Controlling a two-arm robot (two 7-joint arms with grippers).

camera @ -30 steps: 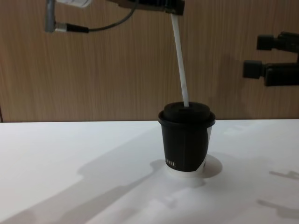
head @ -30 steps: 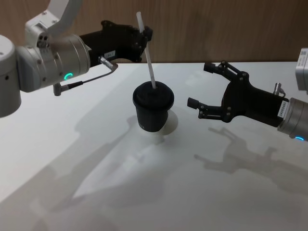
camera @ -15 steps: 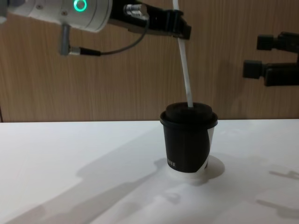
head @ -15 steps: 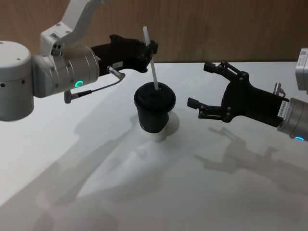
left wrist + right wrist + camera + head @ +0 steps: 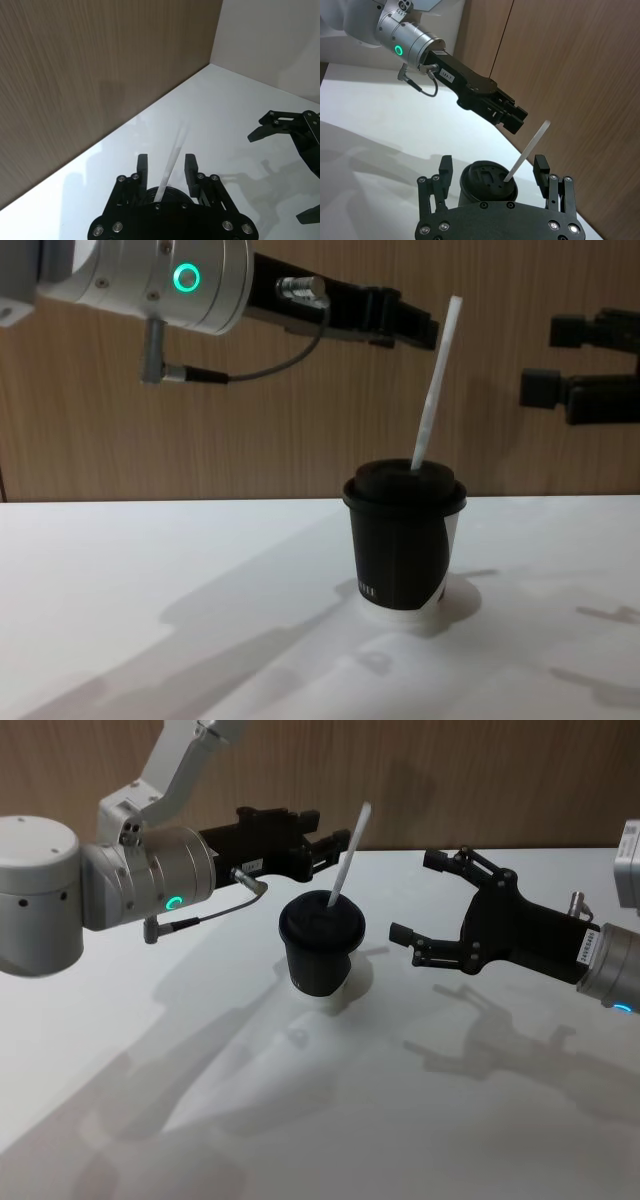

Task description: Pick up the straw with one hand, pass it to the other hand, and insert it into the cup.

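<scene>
- So, far left in the head view: the other hand (image 5: 325, 838), the black gripper on a silver wrist with the green ring lit. It hangs over the table (image 5: 330, 1120), just behind and left of the cup. A thin black cable (image 5: 205, 916) loops under the wrist.
- Its fingers are spread apart with nothing pinched. In the left wrist view the straw (image 5: 171, 164) runs up through the gap between the two fingertips (image 5: 142, 165), and I can't see it touching either one.
- There's a small white label on the gripper body, way too tiny to read.
- Middle: the cup (image 5: 322, 942) stands upright on the table, black domed lid on. The straw (image 5: 348, 854) is stuck through the lid and leans up and to the right, most of it poking out above.
- Chest view shows tiny white lettering low on the cup (image 5: 402, 550) plus a white patch on its right side. Can't make out the letters.
- Right: the one hand (image 5: 418, 902), blocky black, hovers well clear of the cup with jaws wide and empty. Its wrist sticker isn't legible either.
</scene>
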